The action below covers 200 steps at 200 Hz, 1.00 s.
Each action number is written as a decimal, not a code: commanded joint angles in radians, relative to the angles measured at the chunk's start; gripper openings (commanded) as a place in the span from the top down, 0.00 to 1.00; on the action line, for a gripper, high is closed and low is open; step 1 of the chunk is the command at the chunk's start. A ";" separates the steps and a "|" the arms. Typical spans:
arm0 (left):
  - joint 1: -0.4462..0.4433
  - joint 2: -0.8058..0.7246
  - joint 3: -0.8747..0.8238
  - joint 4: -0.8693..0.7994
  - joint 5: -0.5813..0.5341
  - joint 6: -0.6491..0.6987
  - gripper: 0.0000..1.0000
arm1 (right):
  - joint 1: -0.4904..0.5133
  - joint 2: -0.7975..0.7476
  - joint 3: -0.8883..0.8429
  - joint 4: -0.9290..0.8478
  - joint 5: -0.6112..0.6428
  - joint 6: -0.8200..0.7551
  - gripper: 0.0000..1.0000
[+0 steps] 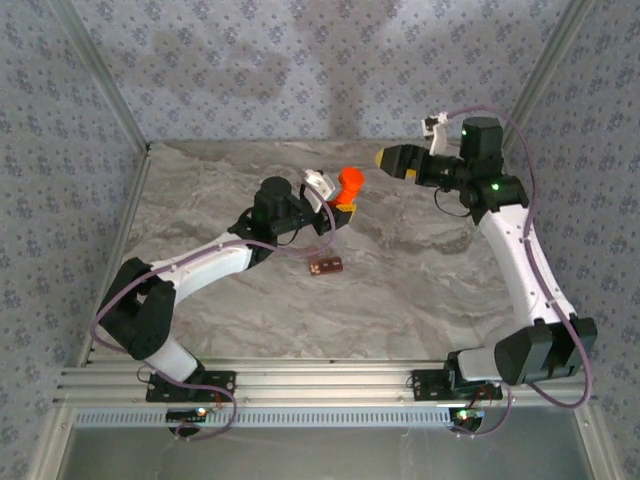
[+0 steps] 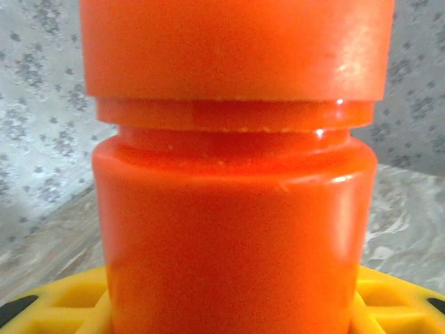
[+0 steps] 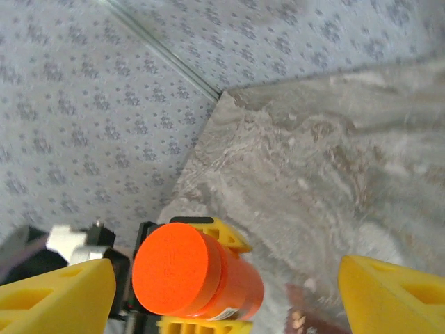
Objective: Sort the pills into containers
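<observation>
One orange bottle (image 1: 350, 183), one cell strip (image 1: 326, 265)

Bright, even light; soft shadows on back wall (image 1: 330, 80); orange bottle (image 2: 236, 229) close-up slightly blurred, small glare spots.

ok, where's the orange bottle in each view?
Top external: bottle upper centre, at the left arm's tip.
Left wrist: close up, dead centre, cap at the top.
Right wrist: bottom, left of centre, cap face toward the camera.
Shared landmark: yellow left fingers gripping it, right beside it in every view.
</observation>
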<state>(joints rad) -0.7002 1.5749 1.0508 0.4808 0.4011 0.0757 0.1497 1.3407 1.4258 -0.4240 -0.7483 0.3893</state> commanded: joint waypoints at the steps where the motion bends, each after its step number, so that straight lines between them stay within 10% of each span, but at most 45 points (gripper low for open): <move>1: 0.008 -0.004 0.051 0.099 0.121 -0.101 1.00 | 0.016 -0.044 -0.072 0.125 -0.034 -0.183 0.15; 200: 0.009 0.039 0.098 0.123 0.231 -0.220 1.00 | 0.092 0.038 -0.043 0.189 -0.218 -0.192 0.19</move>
<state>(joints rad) -0.6937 1.6089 1.1046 0.5579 0.6071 -0.1333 0.2340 1.3758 1.3453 -0.2497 -0.9405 0.2085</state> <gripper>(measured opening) 0.526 0.809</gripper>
